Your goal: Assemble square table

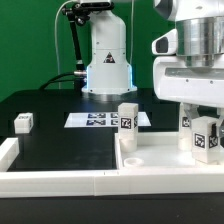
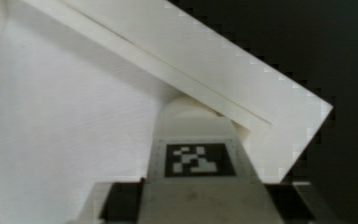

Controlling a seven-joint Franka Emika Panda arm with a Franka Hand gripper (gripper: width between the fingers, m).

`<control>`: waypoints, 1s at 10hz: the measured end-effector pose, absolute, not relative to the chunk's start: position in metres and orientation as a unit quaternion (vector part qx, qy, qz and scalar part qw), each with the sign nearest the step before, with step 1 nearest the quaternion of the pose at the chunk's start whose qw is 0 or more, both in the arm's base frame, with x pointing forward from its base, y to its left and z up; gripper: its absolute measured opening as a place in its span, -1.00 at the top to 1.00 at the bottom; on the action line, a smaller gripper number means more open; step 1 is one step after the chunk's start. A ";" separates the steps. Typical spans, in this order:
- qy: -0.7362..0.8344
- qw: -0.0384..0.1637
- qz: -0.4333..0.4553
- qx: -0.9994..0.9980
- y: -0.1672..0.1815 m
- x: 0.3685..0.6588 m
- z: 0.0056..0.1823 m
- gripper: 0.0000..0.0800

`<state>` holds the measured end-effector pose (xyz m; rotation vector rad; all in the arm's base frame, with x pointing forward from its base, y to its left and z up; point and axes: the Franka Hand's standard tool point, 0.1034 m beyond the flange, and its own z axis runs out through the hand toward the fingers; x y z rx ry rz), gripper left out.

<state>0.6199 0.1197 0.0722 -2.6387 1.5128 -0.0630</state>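
The white square slab (image 1: pixel 150 152) lies at the exterior view's right, rimmed side up; its corner rim also shows in the wrist view (image 2: pixel 247 80). My gripper (image 1: pixel 202 110) is shut on a white tagged leg (image 1: pixel 207 138) and holds it upright over the slab's right corner. In the wrist view the leg (image 2: pixel 197 165) sits between my dark fingers (image 2: pixel 126 200), with my gripper (image 2: pixel 197 198) closed around it. A second leg (image 1: pixel 186 121) stands just behind it. A third leg (image 1: pixel 127 117) stands upright by the slab's far left corner. A fourth leg (image 1: pixel 23 123) lies at the far left.
The marker board (image 1: pixel 95 120) lies flat mid-table in front of the robot base (image 1: pixel 105 60). A long white rail (image 1: pixel 60 178) runs along the table's front edge and up the left side (image 1: pixel 8 150).
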 end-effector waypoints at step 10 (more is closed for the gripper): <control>0.295 0.043 -0.026 -0.954 0.121 0.620 0.073 -0.62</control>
